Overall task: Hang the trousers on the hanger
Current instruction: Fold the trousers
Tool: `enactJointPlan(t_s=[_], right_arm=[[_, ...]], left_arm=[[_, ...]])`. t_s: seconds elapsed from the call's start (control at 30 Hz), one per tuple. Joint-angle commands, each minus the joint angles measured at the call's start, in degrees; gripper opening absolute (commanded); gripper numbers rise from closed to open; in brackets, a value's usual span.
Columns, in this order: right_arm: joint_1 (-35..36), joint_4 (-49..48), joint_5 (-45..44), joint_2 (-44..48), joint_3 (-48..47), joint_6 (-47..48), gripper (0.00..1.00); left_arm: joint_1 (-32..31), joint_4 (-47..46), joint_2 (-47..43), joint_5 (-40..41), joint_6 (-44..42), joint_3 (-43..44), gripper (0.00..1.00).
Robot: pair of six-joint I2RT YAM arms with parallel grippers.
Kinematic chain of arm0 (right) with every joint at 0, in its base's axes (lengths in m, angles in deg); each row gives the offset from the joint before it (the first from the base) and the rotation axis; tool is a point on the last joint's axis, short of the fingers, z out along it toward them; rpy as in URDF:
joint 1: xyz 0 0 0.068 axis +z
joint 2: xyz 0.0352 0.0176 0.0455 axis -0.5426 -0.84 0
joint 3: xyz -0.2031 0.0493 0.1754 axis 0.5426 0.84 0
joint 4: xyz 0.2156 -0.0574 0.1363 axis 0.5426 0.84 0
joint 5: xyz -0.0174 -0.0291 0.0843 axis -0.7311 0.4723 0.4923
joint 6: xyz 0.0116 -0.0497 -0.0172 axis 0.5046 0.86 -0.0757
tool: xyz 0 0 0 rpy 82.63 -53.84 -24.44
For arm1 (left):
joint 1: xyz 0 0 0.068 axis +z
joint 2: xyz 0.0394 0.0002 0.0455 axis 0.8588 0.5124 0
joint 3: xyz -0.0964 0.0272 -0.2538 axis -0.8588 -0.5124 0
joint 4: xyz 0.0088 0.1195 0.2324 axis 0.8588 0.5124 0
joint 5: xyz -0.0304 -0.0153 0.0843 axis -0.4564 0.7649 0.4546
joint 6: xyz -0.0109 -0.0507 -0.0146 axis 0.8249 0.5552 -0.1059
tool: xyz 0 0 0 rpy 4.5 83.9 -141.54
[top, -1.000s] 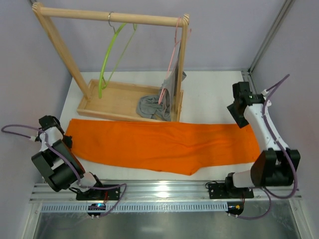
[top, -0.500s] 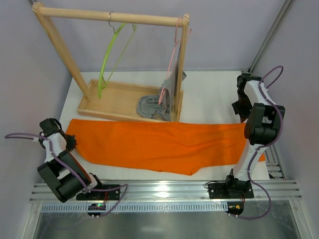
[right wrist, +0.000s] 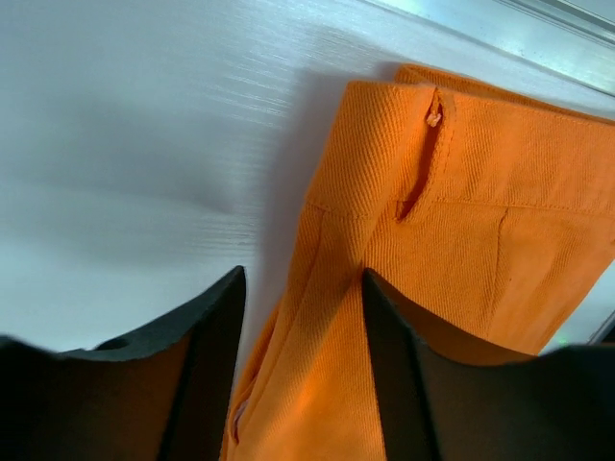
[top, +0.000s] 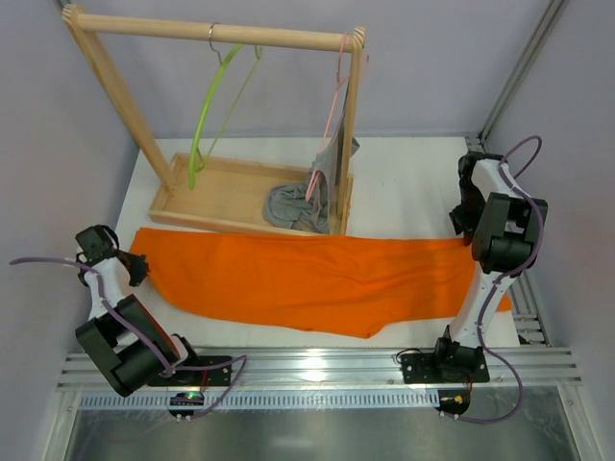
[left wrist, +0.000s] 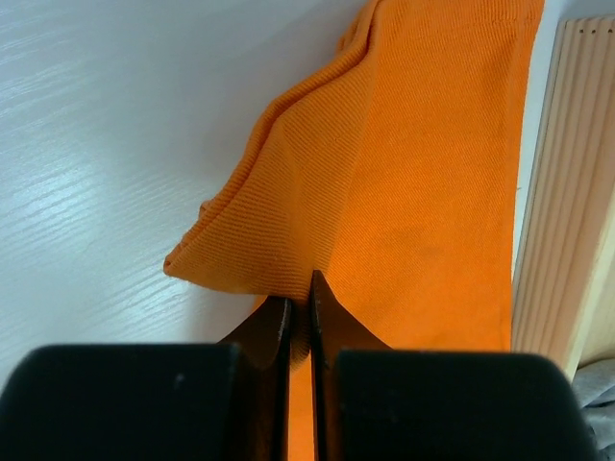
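The orange trousers [top: 317,279] lie flat across the table, legs to the left and waistband to the right. My left gripper [top: 140,269] is at their left end, shut on a pinched fold of the orange cloth [left wrist: 413,173], which rises between the fingers [left wrist: 279,322]. My right gripper [top: 465,229] is at the far right corner of the waistband [right wrist: 461,182]. Its jaws stand apart with the cloth's edge between them [right wrist: 303,279], not squeezed. The lime-green hanger [top: 206,115] hangs bare from the wooden rail.
A wooden rack [top: 231,35] stands on a tray base [top: 178,213] behind the trousers. A pink hanger [top: 334,96] at its right post carries a grey garment [top: 293,204] that sags into the tray. The tray's wall [left wrist: 567,192] shows beside the left gripper.
The right arm has folded upright and brought its gripper down over the waistband corner, jaws narrowing. The left arm has shifted slightly, still pinching the trouser end.
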Motion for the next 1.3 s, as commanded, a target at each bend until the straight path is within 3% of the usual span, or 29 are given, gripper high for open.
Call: enactJointPlan(t_s=[0.0,0.27,0.3,0.33,0.4,0.43,0.77,0.9,0.97,1.03,1.07,1.17,1.27], right_arm=[[-0.01,2.52,-1.19,-2.66,-1.7,0.79,0.5],[-0.18,2.86,-1.36,-2.76,-2.75,1.06,0.45],[-0.27,3.4,-1.89,-3.2,-3.54,1.05,0.37],[-0.27,3.75,-2.15,-3.46,-4.68,1.14,0.18],[-0.27,2.97,-3.12,-3.55,-5.48,2.02,0.05],[-0.27,3.05,-5.39,-3.73,-6.7,2.02,0.03],[-0.27,-2.32,-15.24,-1.35,-9.17,6.77,0.04],[-0.36,-7.66,-9.03,-1.71,-8.91,12.64,0.04],[-0.27,-9.77,-6.04,-1.44,-8.73,16.34,0.13],[-0.36,-9.96,-3.04,-0.57,-8.47,17.05,0.35],[-0.36,-9.18,-2.69,0.92,-8.38,16.96,0.41],[-0.27,-4.89,-2.25,4.16,-8.91,15.57,0.49],[0.78,-6.95,4.15,10.39,-2.52,19.05,0.49]], left_arm=[[-0.69,-2.06,0.14,-2.17,0.06,0.45,0.0],[-1.39,-2.06,1.73,-2.18,-0.03,0.54,0.0],[-1.39,-2.05,1.99,-2.18,-0.03,0.63,0.0],[-1.39,-1.97,1.99,-2.0,-0.12,0.63,0.0],[-1.39,-1.53,1.91,-1.48,-0.3,0.8,0.0],[-1.39,-1.18,1.9,-0.52,-0.73,1.24,0.0],[-1.31,2.69,2.0,6.08,-1.97,3.35,0.0],[-1.39,3.56,1.12,7.92,-2.67,4.23,0.0],[-1.39,4.79,1.03,8.72,-3.02,5.63,0.0],[-1.31,4.8,-0.46,7.76,-3.46,6.25,0.0],[-1.39,4.19,-1.34,7.49,-3.63,6.08,0.0],[-1.31,4.18,-4.33,6.88,-4.34,6.25,0.0],[-1.66,4.71,-5.74,5.65,-4.51,6.34,0.0]])
